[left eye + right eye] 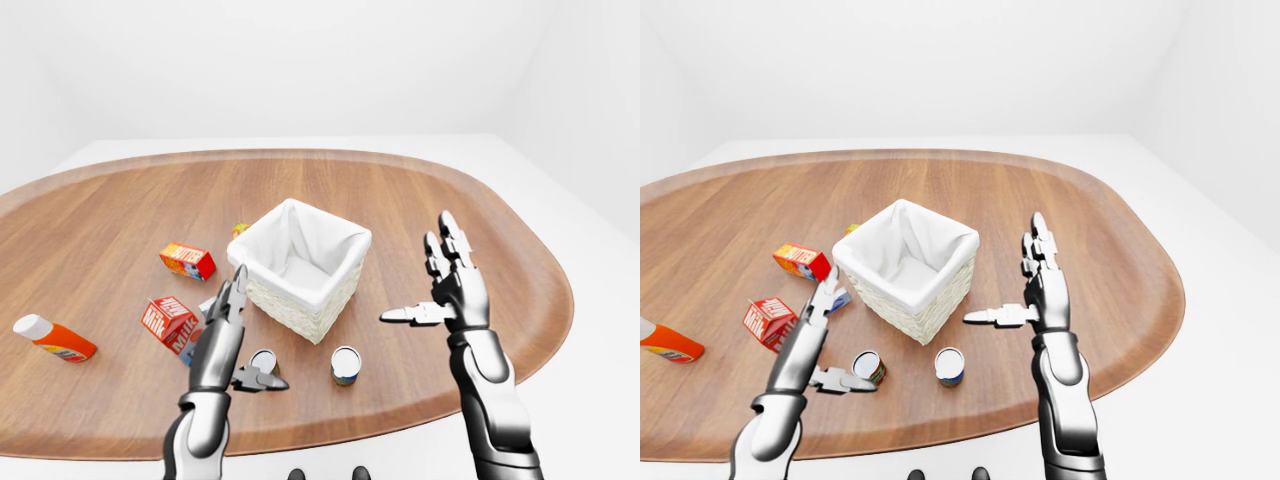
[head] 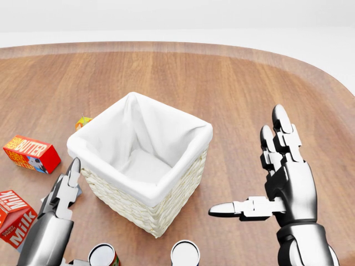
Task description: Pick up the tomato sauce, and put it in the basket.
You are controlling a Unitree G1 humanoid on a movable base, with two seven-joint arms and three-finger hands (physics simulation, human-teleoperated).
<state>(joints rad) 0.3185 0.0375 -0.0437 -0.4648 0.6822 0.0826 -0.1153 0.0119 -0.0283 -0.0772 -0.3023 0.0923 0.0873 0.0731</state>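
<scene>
Here's the wooden counter [image 1: 420, 215], and the white-lined wicker basket [image 2: 145, 166] sits in the middle of it with nothing inside. The tomato sauce can [image 1: 868, 367], the one with the red label, stands upright on the counter toward the bottom of the eye views, below the basket's lower left corner and well outside it. Right beside it is the left hand [image 1: 805, 350]: fingers [image 1: 824, 292] stretched straight up toward the basket, thumb stuck out sideways just under the can. The hand is released and grasps nothing; whether that thumb touches the can, I cannot tell. A second can [image 1: 949, 366] with a bluish label stands to the right, apart from the first.

Over on the right, the right hand [image 2: 285, 183] hovers above the counter, palm turned inward, fingers spread upward, thumb pointing left at the basket. Wide open, holding nothing.

Off to the left lie a butter box [image 1: 187, 261], a red milk carton [image 1: 168, 322] and, furthest out, an orange bottle [image 1: 55, 338] on its side.
</scene>
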